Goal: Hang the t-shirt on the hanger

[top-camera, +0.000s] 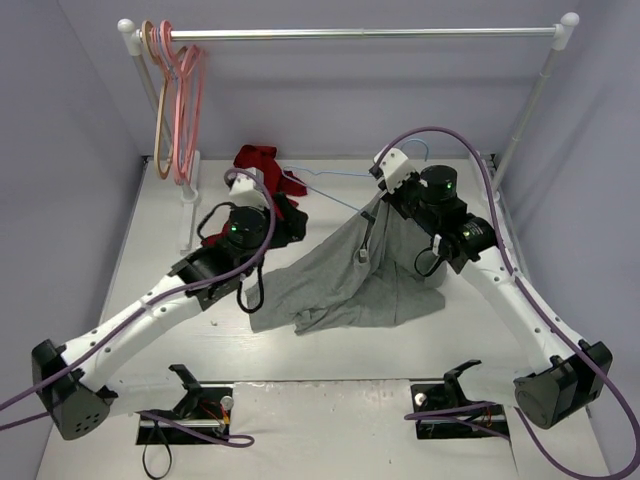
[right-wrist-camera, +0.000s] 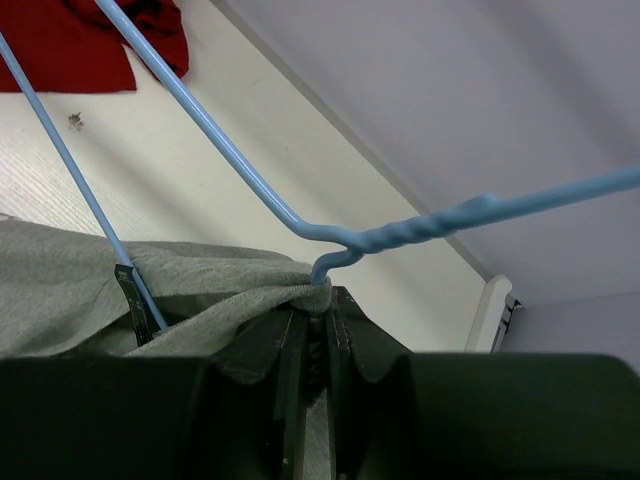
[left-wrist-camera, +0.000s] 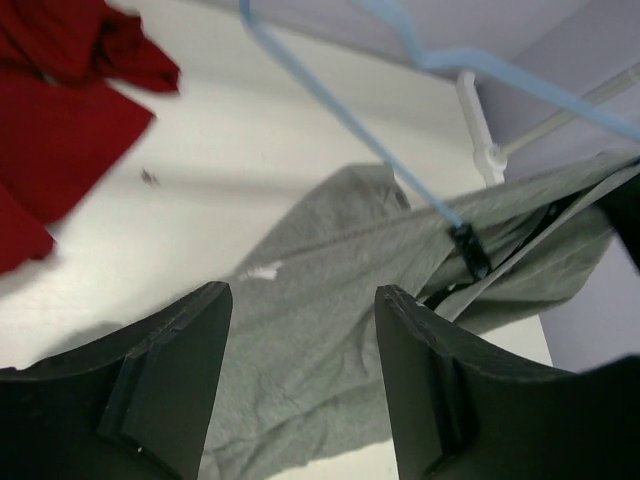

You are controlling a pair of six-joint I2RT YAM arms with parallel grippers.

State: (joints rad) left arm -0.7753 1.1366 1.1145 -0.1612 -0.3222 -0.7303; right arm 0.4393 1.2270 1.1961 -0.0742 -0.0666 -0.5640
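Looks about half done. Seems to have one arm of the hanger [right-wrist-camera: 230, 150] poked inside the t-shirt [right-wrist-camera: 80, 290], with the other arm out in the open air. Left to do, at a guess: tuck that second arm in, pull the cloth down over both sides, then let go.

Starting at the right gripper [right-wrist-camera: 310, 330]: pinched tight on a bunch of grey cloth, just under the twisted neck of the hanger. Almost no gap between the fingers [right-wrist-camera: 275, 400]. Holds that bunch up off the table [top-camera: 150, 240], at about 1 o'clock in the top view. Lets the rest of the t-shirt hang down like a tent and spread out flat toward 7 o'clock.

Next, at the left gripper [left-wrist-camera: 300, 300]: about half open, holding nothing and touching nothing, as far as can be seen. Hovers over the low side of the t-shirt, at about 9 o'clock from the cloth in the top view.

Farther out: at 11 o'clock from the t-shirt, a red garment [top-camera: 262, 165] lying on the table, with the far tip of the hanger reaching close to it. Way back at 10 o'clock, pink hangers [top-camera: 185, 100] up on a rail [top-camera: 360, 33].
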